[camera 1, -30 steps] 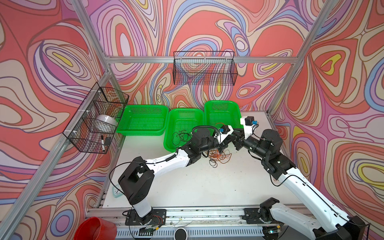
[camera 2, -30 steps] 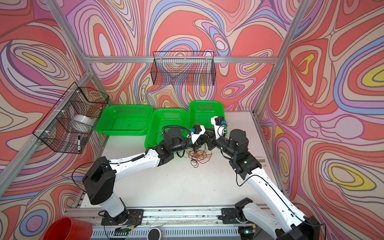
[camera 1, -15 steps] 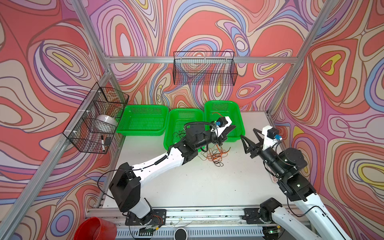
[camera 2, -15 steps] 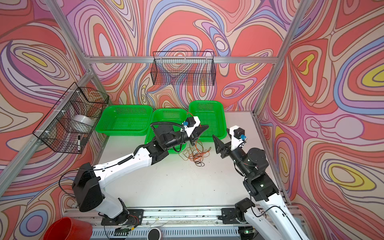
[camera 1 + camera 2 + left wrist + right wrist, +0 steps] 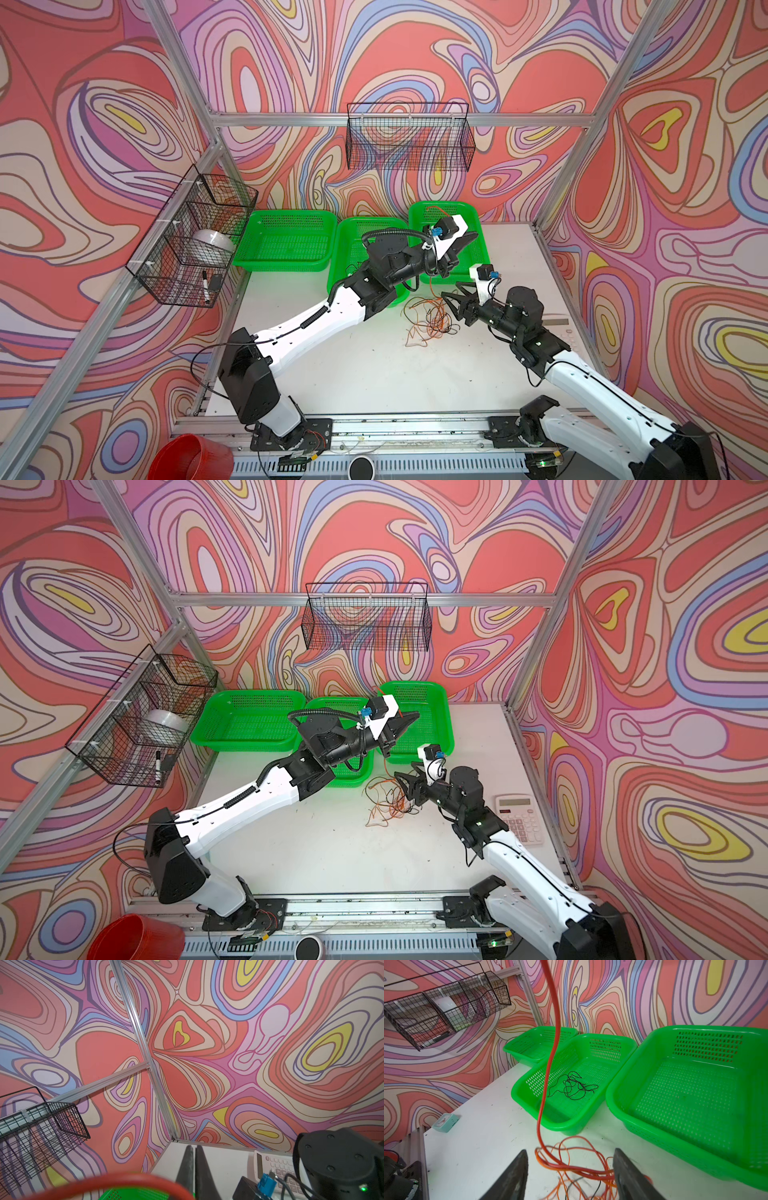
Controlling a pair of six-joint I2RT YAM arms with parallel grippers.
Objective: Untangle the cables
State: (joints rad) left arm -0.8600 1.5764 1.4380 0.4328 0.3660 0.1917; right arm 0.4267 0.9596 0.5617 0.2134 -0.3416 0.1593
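A loose tangle of cables (image 5: 430,320) (image 5: 388,804), red and orange-brown with a dark strand, lies on the white table in front of the green baskets. My left gripper (image 5: 473,237) (image 5: 415,715) (image 5: 192,1147) hangs shut above the right basket. The red cable (image 5: 550,1059) rises from the tangle up to it and loops over it. My right gripper (image 5: 451,291) (image 5: 405,769) (image 5: 571,1151) is open just above the tangle's right side, with red and orange strands (image 5: 571,1167) between its fingers. A black cable (image 5: 571,1086) lies coiled in the middle basket.
Three green baskets stand in a row at the back: left (image 5: 286,266), middle (image 5: 517,1093), right (image 5: 612,1093). A calculator (image 5: 519,820) lies at the table's right edge, a small teal clock (image 5: 445,1123) at the left. Wire baskets (image 5: 409,137) hang on the walls.
My right gripper pulled away to the right, opened, and has come back to the tangle. My left gripper rose from the tangle over the right basket, drawing the red cable up.
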